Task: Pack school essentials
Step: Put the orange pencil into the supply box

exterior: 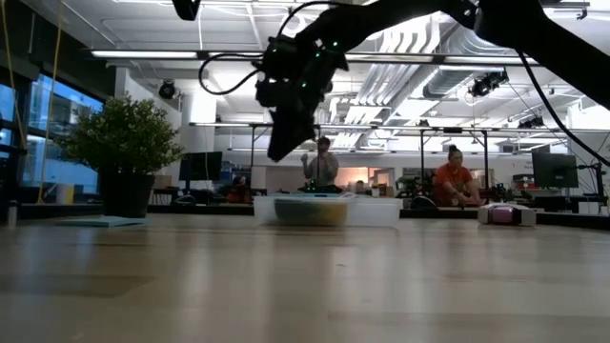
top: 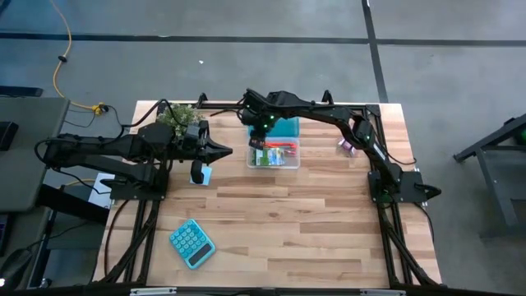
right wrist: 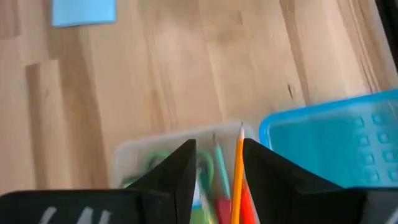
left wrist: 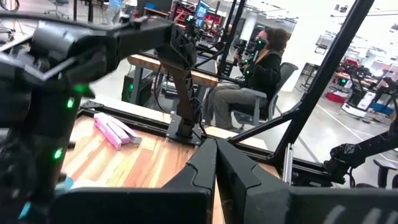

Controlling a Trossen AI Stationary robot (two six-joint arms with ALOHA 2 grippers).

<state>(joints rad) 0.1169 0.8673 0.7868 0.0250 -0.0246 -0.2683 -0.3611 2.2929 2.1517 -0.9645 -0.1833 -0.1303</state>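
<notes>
My right gripper (right wrist: pixel 216 163) hangs just above the clear bin (top: pixel 274 154), jaws parted and gripping nothing; a thin pencil (right wrist: pixel 238 171) stands between the fingers, tip up, apparently resting in the bin rather than held. Bin already has several items in it: green scissor handles (right wrist: pixel 208 165), something red, orange and green, so I'd call packing mostly done. The bin's blue lid (right wrist: pixel 333 140) lies just beside it on the surface (top: pixel 312 230), not on yet. Still out: the light-blue note pad (top: pixel 202 174), near my left gripper (left wrist: pixel 216 163), which is closed and empty, parked over the surface's left side. Calculator (top: pixel 191 243) at the near edge and the pink stapler (top: pixel 346 146) at the far right aren't mine to pack. Left, as I judge: note pad in, probably lid on.
</notes>
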